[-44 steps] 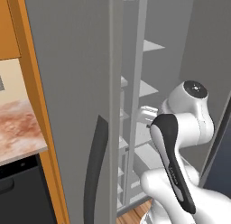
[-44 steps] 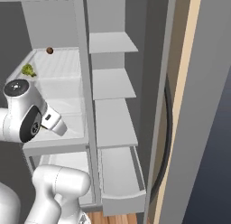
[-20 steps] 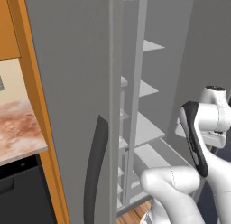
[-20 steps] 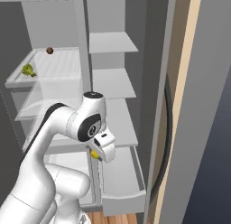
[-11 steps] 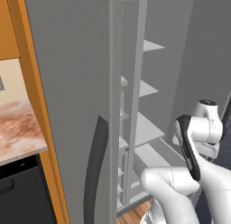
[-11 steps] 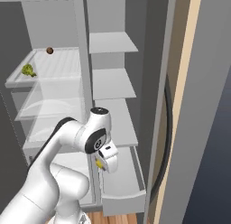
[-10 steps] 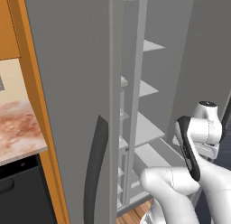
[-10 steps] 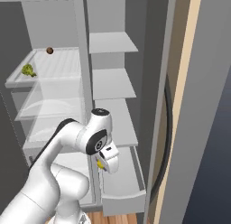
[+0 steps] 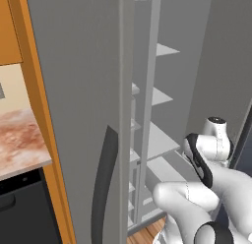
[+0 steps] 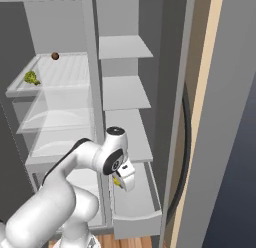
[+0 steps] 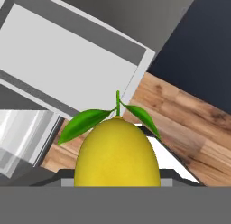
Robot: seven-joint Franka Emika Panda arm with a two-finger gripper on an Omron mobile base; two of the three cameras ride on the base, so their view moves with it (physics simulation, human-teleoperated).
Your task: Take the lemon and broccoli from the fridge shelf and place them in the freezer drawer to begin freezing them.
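We see the small bright yellow lemon (image 11: 117,152) gripped in the jaws above the open shallow light grey freezer drawer (image 10: 134,212). If it is released off-centre, we expect it lands on the wooden floor (image 11: 189,123). The dark green lumpy broccoli (image 10: 32,78) waits on the translucent fridge shelf (image 10: 65,72).
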